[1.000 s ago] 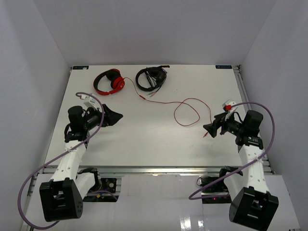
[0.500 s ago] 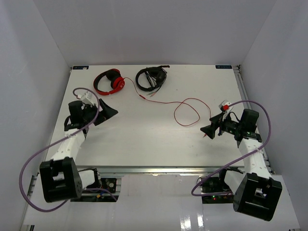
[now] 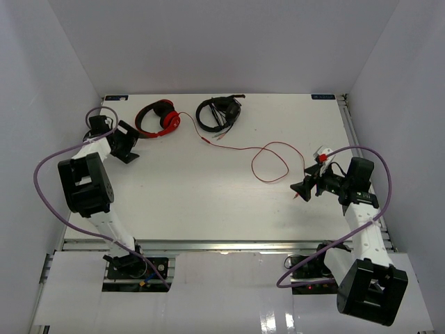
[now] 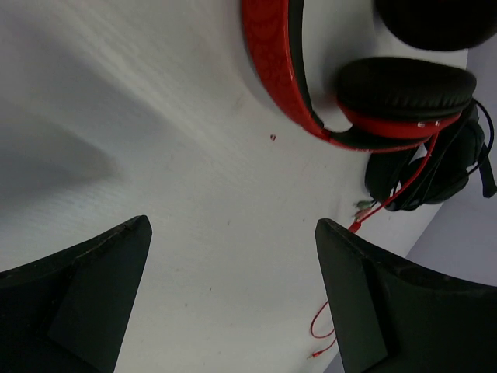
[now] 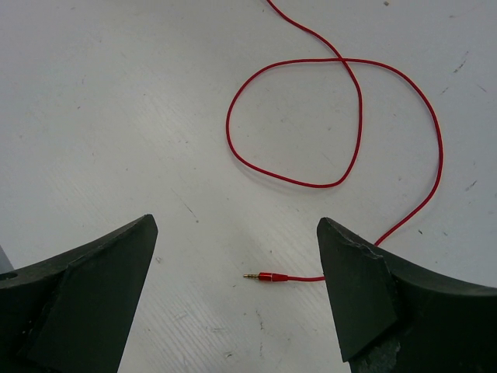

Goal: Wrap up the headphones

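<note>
The red headphones (image 3: pixel 158 118) lie at the back left of the table; the left wrist view shows their headband (image 4: pixel 272 54) and one ear cup (image 4: pixel 404 101). Their thin red cable (image 3: pixel 271 163) runs right, forms a loop (image 5: pixel 295 116) and ends in a plug (image 5: pixel 268 276) near the right side. My left gripper (image 3: pixel 131 144) is open and empty just left of and in front of the headphones (image 4: pixel 233 233). My right gripper (image 3: pixel 300 186) is open and empty above the table, with the plug lying between its fingers (image 5: pixel 237 225).
Black headphones (image 3: pixel 217 113) with a black cable lie right beside the red ones, also seen in the left wrist view (image 4: pixel 435 167). White walls enclose the table on the left, back and right. The table's left edge is close to the left gripper.
The left arm has swung back and left, bringing its gripper from mid-left of the table up beside the red headphones. The right gripper has shifted only slightly over the plug.
</note>
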### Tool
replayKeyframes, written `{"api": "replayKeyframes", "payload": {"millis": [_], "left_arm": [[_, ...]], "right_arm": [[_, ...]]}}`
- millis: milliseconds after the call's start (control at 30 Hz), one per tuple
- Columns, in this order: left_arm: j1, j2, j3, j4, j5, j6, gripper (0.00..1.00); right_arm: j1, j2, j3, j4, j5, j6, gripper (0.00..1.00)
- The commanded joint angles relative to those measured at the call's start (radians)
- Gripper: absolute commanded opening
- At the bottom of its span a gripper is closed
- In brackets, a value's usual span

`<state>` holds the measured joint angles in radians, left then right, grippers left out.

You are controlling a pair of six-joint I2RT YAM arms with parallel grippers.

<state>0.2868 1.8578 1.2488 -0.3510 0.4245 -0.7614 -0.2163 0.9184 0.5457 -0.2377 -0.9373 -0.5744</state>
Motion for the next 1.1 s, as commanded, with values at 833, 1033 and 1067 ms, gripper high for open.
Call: {"api": "replayKeyframes", "payload": {"millis": [833,1033,1067], "left_arm": [[-0.166,0.554,0.780,-0.246,-0.524,0.249,0.25],[-0.172,0.412,0.658,-0.214,-0.531,0.296,0.02],[-0.172,0.377,0.628,-0.204,-0.530,0.307,0.00]], "right_arm": [[0.014,0.053,0.017,-0.008,0.025,-0.045,0.90],[0.015,0.049,0.015,-0.026,0.025,-0.060,0.90],[0.015,0.047,0.014,-0.034,0.021,-0.066,0.90]]}}
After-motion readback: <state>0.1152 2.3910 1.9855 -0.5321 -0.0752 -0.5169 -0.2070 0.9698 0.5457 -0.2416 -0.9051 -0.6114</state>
